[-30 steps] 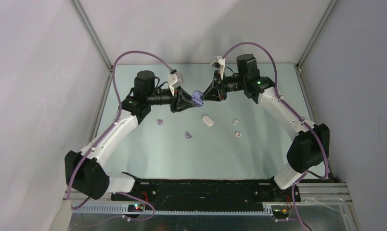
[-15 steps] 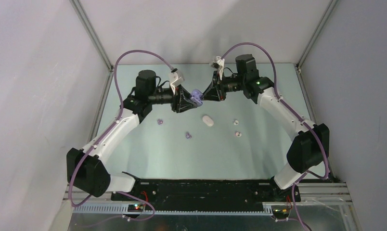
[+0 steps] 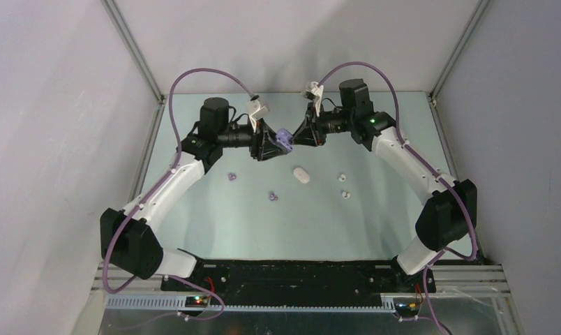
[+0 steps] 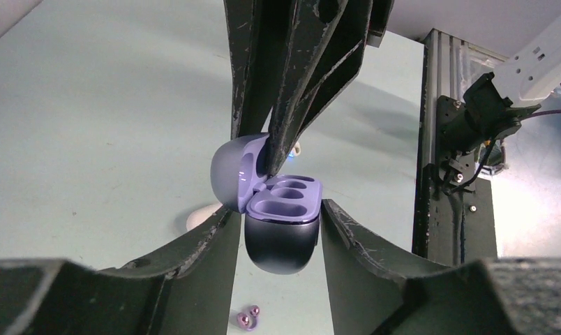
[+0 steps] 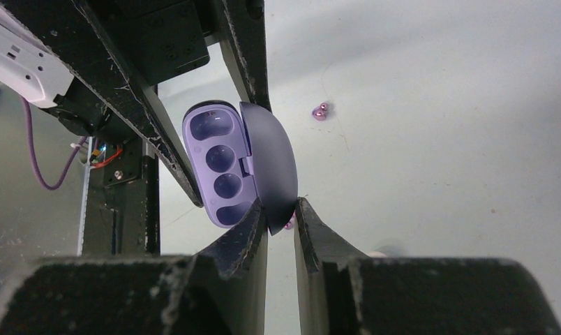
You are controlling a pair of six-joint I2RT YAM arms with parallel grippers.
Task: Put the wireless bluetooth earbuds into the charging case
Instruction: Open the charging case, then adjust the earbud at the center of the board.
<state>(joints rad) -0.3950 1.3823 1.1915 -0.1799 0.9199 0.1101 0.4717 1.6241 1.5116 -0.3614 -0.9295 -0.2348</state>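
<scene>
— Where is the white case [image 3: 302, 174] seen?
— Laid on the table [image 3: 375, 223], with the white buds [image 3: 341, 177] near it, too small for detail. Above, an opened purple case [image 4: 281, 241] is pinched at its lid [image 5: 272, 164] by the right claw [image 5: 281, 204] and flanked by the left claw [image 4: 280, 209], whose grip cannot be told.

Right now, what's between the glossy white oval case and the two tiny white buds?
Nothing. In the top view only bare pale-green tabletop lies between the glossy white oval case and either tiny white rounded bud, upper or lower.
</scene>
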